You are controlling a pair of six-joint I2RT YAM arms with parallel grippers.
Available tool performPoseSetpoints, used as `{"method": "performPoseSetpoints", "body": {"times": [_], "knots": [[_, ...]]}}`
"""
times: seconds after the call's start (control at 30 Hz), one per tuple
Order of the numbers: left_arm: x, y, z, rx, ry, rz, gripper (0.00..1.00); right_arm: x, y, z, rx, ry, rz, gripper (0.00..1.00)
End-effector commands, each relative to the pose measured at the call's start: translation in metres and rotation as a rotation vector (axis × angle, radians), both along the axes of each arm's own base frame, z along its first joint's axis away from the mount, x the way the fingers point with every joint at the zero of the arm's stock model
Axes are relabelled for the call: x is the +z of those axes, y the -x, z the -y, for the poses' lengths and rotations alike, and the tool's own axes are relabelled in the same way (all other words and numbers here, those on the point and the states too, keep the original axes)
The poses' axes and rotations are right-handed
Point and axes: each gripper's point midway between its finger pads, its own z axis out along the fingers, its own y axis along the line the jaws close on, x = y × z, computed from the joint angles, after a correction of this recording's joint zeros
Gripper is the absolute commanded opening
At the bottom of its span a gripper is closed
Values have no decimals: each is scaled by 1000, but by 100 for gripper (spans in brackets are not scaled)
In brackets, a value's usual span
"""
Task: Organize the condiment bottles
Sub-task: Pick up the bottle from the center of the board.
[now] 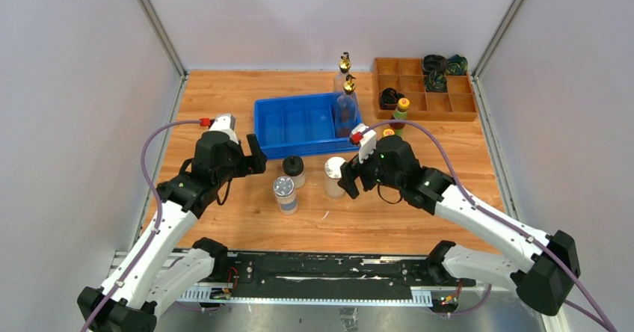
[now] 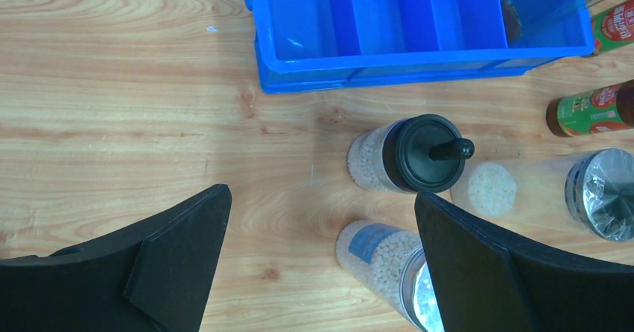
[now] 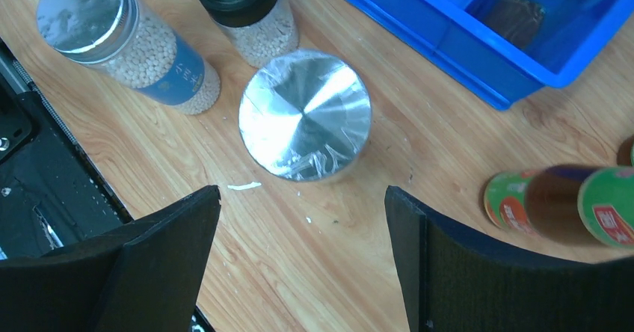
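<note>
Three of the condiment bottles stand in front of the blue bin [image 1: 295, 126]: a black-capped jar [image 1: 293, 169], a blue-labelled silver-lidded shaker [image 1: 284, 194] and a second shaker [image 1: 334, 175]. One gold-spouted cruet [image 1: 345, 111] stands in the bin's right compartment, another cruet [image 1: 344, 66] behind it in the same compartment. Two yellow-capped sauce bottles [image 1: 401, 112] stand right of the bin. My left gripper [image 2: 321, 227] hangs open over bare wood, left of the jar [image 2: 419, 152] and the blue-labelled shaker [image 2: 381, 253]. Open too, my right gripper [image 3: 303, 205] holds nothing, just short of the second shaker's lid [image 3: 305, 125].
A brown wooden divided tray [image 1: 415, 104] at the back right holds dark coiled items [image 1: 434, 64]. The bin's other compartments [image 2: 374, 10] hold nothing. A sauce bottle [image 3: 557, 205] stands close to my right gripper's right finger. White crumbs [image 3: 243, 186] lie on the wood.
</note>
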Motion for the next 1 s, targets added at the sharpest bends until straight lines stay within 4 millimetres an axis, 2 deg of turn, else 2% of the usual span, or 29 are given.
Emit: {"method": "performPoseSetpoints", "body": {"times": [0.0, 0.23, 0.5, 0.57, 0.73, 0.8, 0.87, 0.97], "knots": [[8, 0, -1, 19, 15, 22, 100, 15, -6, -21, 56, -12, 56, 86], [9, 3, -1, 14, 20, 24, 100, 4, -21, -35, 26, 44, 57, 86], [11, 4, -1, 8, 14, 25, 100, -12, -32, -39, -15, 93, 43, 85], [11, 4, -2, 7, 12, 26, 100, -14, -36, -37, -38, 107, 45, 81], [13, 4, -1, 4, 13, 29, 100, -21, -45, -37, -73, 134, 43, 63], [14, 5, -1, 0, 13, 29, 100, -23, -47, -39, -76, 135, 36, 62], [14, 6, -1, -3, 12, 29, 100, -24, -49, -41, -81, 133, 34, 56], [13, 8, -2, -5, 8, 26, 100, -18, -50, -43, -94, 120, 46, 54]]}}
